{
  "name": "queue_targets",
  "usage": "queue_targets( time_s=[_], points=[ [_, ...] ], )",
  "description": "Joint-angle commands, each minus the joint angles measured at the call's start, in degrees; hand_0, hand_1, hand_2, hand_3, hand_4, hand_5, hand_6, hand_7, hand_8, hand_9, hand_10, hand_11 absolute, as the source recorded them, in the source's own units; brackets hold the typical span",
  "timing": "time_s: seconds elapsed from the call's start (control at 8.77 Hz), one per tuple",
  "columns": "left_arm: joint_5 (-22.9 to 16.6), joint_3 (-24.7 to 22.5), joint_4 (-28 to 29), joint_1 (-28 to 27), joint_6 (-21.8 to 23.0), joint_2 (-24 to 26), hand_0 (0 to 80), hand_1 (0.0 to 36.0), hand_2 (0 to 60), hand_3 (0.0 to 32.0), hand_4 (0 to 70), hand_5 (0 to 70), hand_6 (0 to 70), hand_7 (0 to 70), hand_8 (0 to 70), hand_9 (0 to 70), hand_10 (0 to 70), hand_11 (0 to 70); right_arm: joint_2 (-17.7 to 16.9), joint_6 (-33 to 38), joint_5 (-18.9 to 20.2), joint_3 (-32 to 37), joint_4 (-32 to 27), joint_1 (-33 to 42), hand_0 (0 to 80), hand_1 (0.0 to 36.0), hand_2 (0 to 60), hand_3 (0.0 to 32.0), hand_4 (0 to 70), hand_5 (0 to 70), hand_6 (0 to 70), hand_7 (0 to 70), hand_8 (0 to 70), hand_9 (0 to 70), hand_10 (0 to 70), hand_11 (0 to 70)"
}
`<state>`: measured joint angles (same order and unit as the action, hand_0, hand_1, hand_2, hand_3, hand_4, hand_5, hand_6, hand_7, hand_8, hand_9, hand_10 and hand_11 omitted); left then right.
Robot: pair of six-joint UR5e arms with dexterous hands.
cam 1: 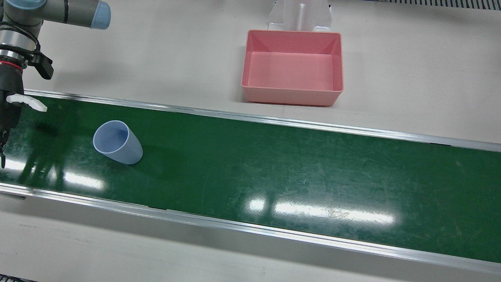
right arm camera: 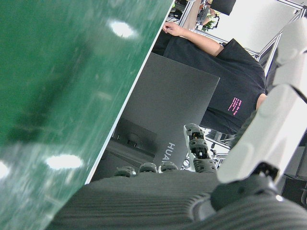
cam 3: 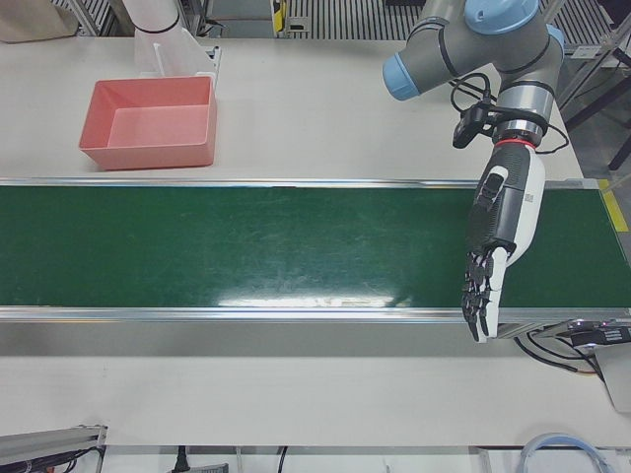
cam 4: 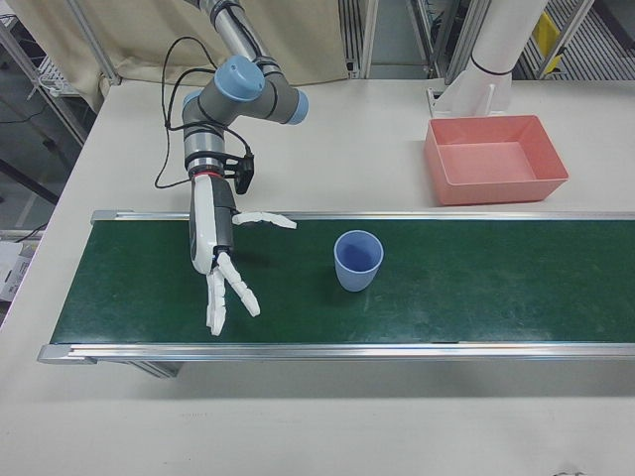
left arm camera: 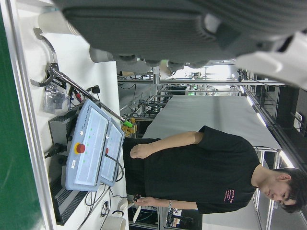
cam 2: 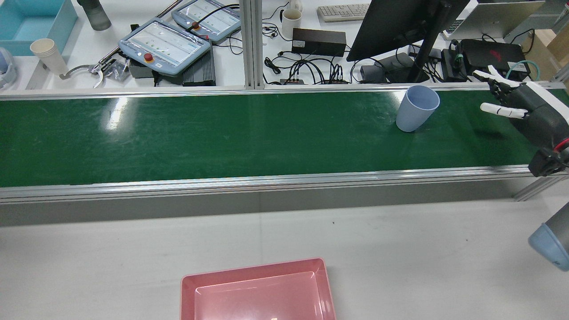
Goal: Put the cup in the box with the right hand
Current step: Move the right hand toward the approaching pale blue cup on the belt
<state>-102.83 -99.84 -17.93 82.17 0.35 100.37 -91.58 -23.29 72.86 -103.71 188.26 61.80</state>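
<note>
The blue cup (cam 4: pixel 357 260) stands upright on the green conveyor belt (cam 4: pixel 476 288). The right hand (cam 4: pixel 220 268) hovers over the belt beside the cup, fingers spread, holding nothing. The pink box (cam 4: pixel 494 159) sits on the tabletop (cam 4: pixel 327 149) behind the belt.

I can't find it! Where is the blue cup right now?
The blue cup stands upright on the green conveyor belt, seen in the right-front view just right of the open right hand, not touching it, with the pink box off the belt beyond.

Glossy green conveyor belt (cam 1: pixel 274 172) between pale tables (cam 1: pixel 411 58).
</note>
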Motion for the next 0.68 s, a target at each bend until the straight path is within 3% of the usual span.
queue_targets(
  time_s=[0.0,0.57],
  points=[
    [0.00,0.00,0.00,0.00,0.00,0.00,0.0,0.0,0.0,0.0,0.0,0.0,0.0,0.0,0.0,0.0,0.0,0.0,0.00,-0.09,-0.09,-0.62,0.00,-1.59,39.3,12.4,16.4,0.0,0.0,3.3,1.3,0.8,1.3,0.9,0.0,0.0],
    [0.00,0.00,0.00,0.00,0.00,0.00,0.0,0.0,0.0,0.0,0.0,0.0,0.0,0.0,0.0,0.0,0.0,0.0,0.00,-0.09,-0.70,-0.71,0.00,-2.74,39.2,12.3,16.8,0.0,0.0,3.3,1.6,2.8,1.4,1.0,0.0,0.0]
  ],
)
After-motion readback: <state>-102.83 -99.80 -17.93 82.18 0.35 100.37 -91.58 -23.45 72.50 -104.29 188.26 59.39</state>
